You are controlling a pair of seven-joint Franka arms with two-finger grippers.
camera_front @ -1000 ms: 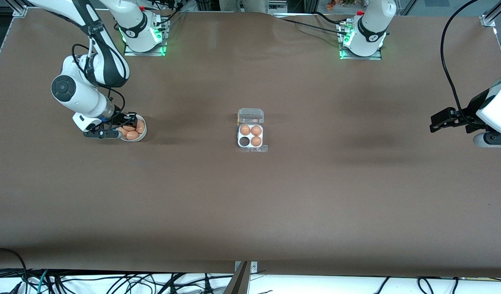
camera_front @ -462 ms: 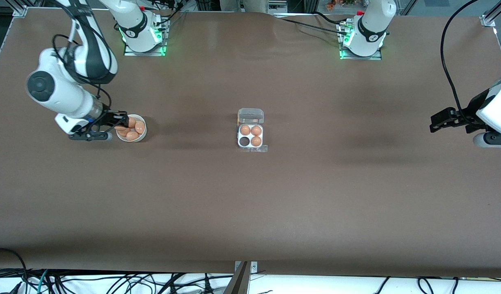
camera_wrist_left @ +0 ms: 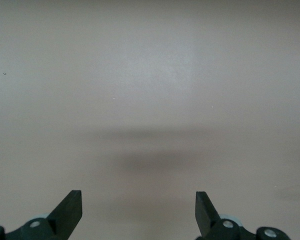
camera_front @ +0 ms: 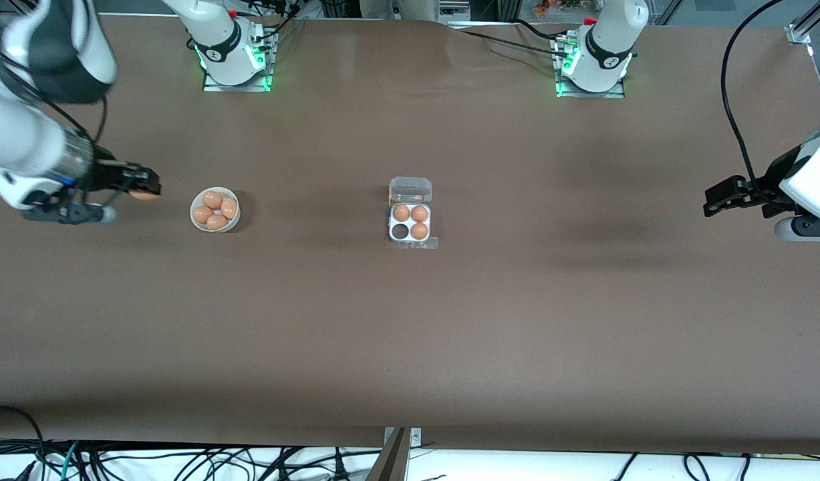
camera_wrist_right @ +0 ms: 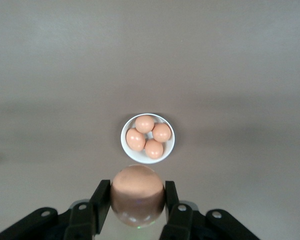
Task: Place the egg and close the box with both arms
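While the right gripper (camera_front: pixel 144 189) hangs over bare worktop (camera_front: pixel 410 347) toward the right arm's end, its jaws are clamped on a brown egg (camera_wrist_right: pixel 137 196), one jaw on each side of the shell, and the arm is carrying that egg up and away from the box. Just ahead of the jaws, as the right wrist view shows, sits the white bowl (camera_front: pixel 197 226) with four more eggs in it, so a carry to the box would do well to pass above the bowl's rim and not through it. Well apart from the jaws, near the middle of the worktop, stands the box (camera_front: pixel 410 226), lid tipped back and open, three cells filled and one empty (camera_front: pixel 400 231); that empty cell is the one nearer the front camera on the right arm's side. A good placement would likely bring the egg straight down over it, keep clear of the neighbouring eggs, and let go only once the shell is seated. Toward its own end of the worktop the left gripper (camera_front: pixel 717 199) waits over bare surface, jaws spread wide and holding nothing
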